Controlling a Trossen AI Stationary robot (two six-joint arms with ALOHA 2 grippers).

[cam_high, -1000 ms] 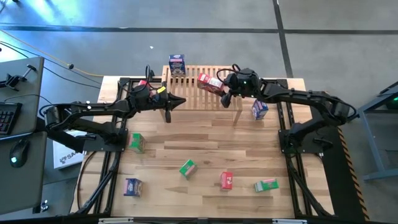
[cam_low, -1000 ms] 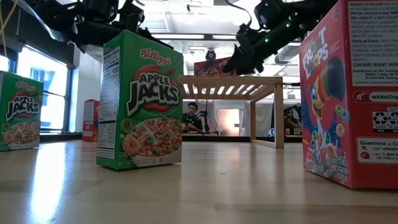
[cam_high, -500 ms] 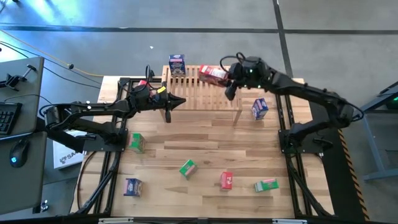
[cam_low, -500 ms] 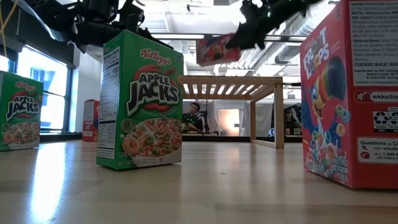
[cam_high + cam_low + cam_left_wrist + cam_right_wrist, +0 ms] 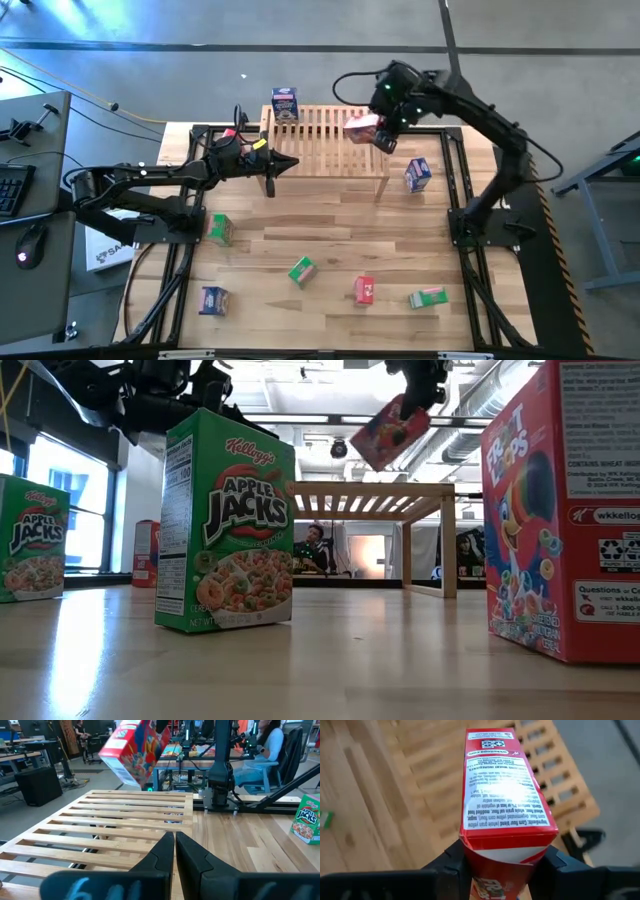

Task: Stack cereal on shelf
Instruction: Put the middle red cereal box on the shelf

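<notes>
Item: red cereal box (image 5: 364, 128), tilted, clamped in the right tool (image 5: 384, 133), held in the air above the right end of the slatted wooden shelf (image 5: 320, 150).
Left tool (image 5: 290, 163): fingers pressed together, empty, at the shelf's front left edge.
On shelf: blue box (image 5: 285, 104), upright, back left corner.
On desk (image 5: 330, 230): blue box (image 5: 417, 175) beside the shelf's right leg; green (image 5: 220, 229), green (image 5: 301, 270), red (image 5: 364, 290), green (image 5: 427, 297), blue (image 5: 213, 300) scattered nearer the front.

My desk (image 5: 330, 225) is pale wood planks set on a grey floor (image 5: 150, 70). Off its 9 o'clock edge sits a dark side table with a keyboard (image 5: 12, 188) and a mouse (image 5: 32, 242). Beyond the 12 o'clock edge, a seated person (image 5: 313, 546) shows in the room.
</notes>
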